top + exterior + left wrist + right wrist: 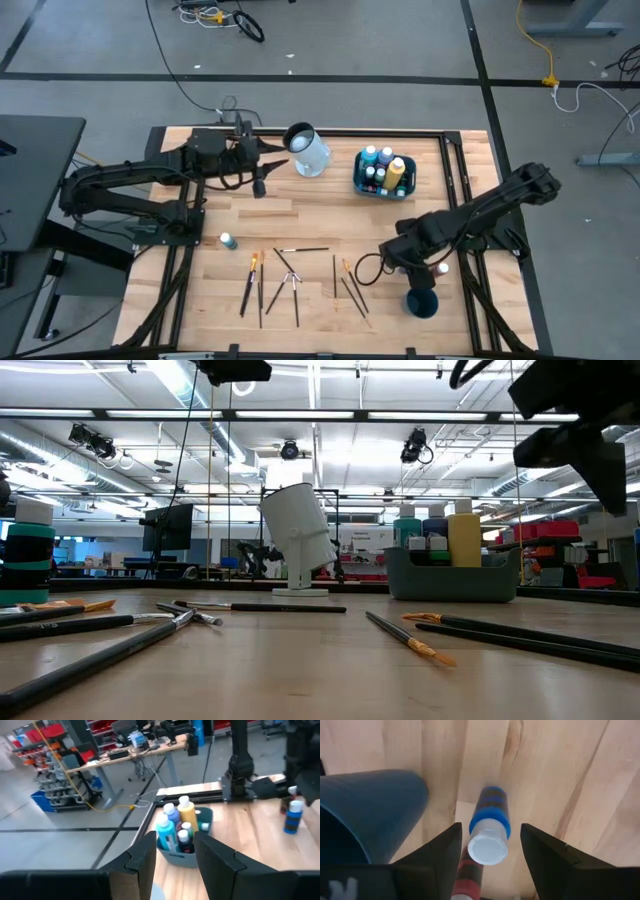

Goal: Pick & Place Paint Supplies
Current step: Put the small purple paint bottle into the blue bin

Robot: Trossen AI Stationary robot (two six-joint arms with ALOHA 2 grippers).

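Observation:
A blue paint bottle (pixel 488 827) with a white cap stands upright on the table beside the dark blue cup (pixel 367 815). My right gripper (pixel 491 827) points down over the bottle, open, one finger on each side of the cap and apart from it. My left gripper (pixel 174 840) is open at the far left, raised, next to the tilted white jug (pixel 308 150), with nothing between its fingers. A teal bottle (pixel 228 240) stands at the left. Several brushes (pixel 290 280) lie flat across the near middle. More bottles stand in the teal tub (pixel 383 173).
The dark blue cup (pixel 422 303) stands close to the right gripper on its near side. The jug (pixel 300 545) leans on its base at the far middle, with the tub (pixel 455 575) to its right. Bare wood lies between the brushes and the tub.

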